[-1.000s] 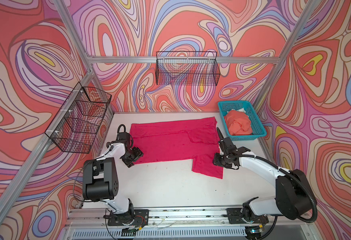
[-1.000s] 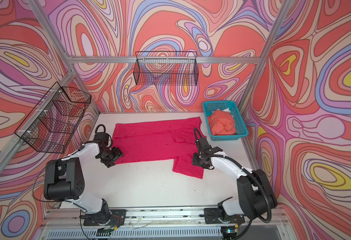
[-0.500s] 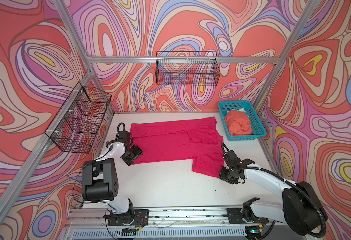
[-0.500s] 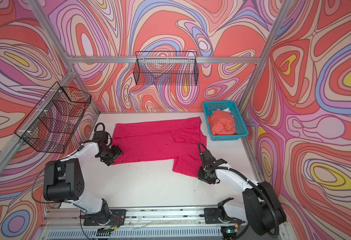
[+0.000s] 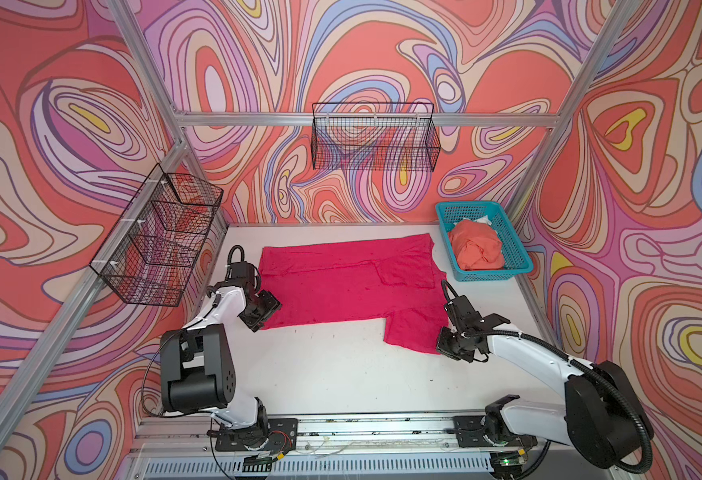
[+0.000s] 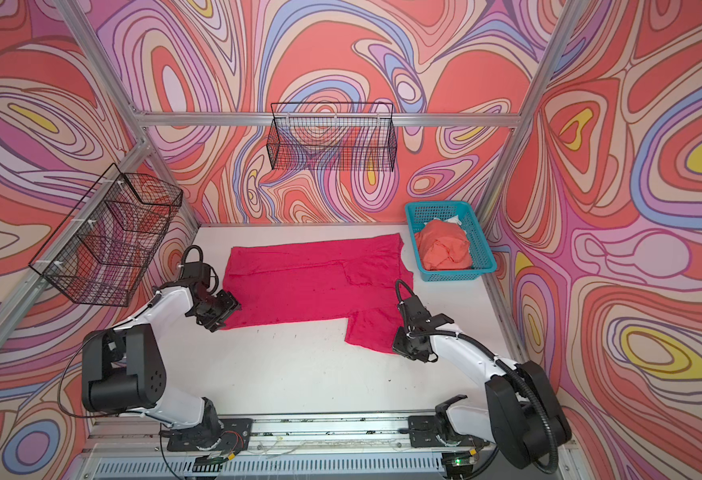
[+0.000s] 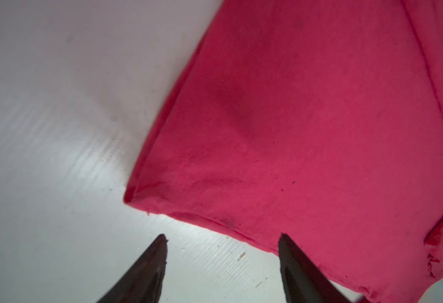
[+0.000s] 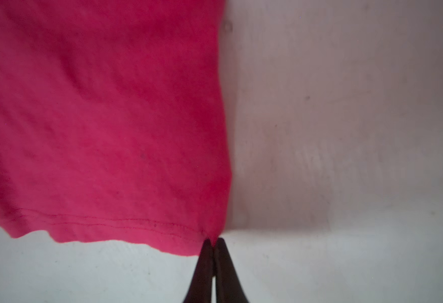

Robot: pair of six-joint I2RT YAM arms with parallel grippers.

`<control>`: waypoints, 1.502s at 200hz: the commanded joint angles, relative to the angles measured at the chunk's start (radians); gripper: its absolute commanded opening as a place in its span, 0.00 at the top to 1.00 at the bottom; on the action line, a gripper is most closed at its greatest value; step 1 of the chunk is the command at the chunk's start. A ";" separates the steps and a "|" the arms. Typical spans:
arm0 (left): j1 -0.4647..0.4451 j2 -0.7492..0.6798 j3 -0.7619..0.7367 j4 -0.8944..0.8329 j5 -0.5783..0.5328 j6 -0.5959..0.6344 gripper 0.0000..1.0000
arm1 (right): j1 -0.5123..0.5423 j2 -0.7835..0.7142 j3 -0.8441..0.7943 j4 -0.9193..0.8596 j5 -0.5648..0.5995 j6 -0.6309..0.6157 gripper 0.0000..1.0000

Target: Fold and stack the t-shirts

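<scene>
My right gripper (image 8: 212,242) is pinched on a sleeve corner of the magenta t-shirt (image 5: 341,286); my left gripper (image 7: 223,236) stands wide at its hem corner. Folding is already under way: I'd close left next, then lift both.

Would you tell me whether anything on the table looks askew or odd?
The pink tee lies lopsided: one sleeve juts toward the front, pinched at its corner by the right gripper. The orange tee is crumpled in the basket.

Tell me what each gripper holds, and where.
Right gripper pinches the magenta t-shirt at a sleeve's hem corner. Left gripper is open, holding nothing.
</scene>
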 commanded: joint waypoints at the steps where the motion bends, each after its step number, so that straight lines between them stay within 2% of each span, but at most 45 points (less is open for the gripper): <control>1: 0.064 -0.031 -0.050 -0.059 -0.043 -0.034 0.37 | -0.001 -0.042 0.082 -0.060 0.053 0.014 1.00; 33: 0.068 0.008 -0.055 -0.024 -0.036 -0.031 0.42 | -0.001 -0.016 0.116 -0.048 0.042 0.008 1.00; 66: 0.069 0.036 -0.064 0.024 -0.076 -0.036 0.45 | -0.001 -0.006 0.119 -0.036 0.039 0.006 1.00; 93: 0.068 0.068 -0.057 0.051 -0.077 -0.047 0.52 | -0.002 -0.014 0.116 -0.034 0.043 0.011 1.00; 143: 0.068 0.106 -0.052 0.073 -0.088 -0.053 0.71 | -0.001 -0.017 0.125 -0.037 0.050 0.014 1.00; 173: 0.068 0.115 -0.057 0.086 -0.090 -0.061 0.78 | -0.001 -0.012 0.129 -0.030 0.048 0.014 1.00; 191: 0.068 0.120 -0.057 0.090 -0.087 -0.061 0.90 | -0.001 -0.009 0.128 -0.025 0.043 0.011 1.00; 219: 0.068 0.117 -0.061 0.087 -0.095 -0.063 1.00 | -0.001 -0.014 0.130 -0.024 0.049 0.011 1.00; 257: 0.069 0.080 -0.061 0.046 -0.077 -0.067 1.00 | -0.002 -0.029 0.152 -0.046 0.045 0.010 1.00; 300: 0.068 -0.138 -0.106 -0.084 -0.104 -0.100 1.00 | -0.001 -0.121 0.205 -0.197 0.029 0.030 1.00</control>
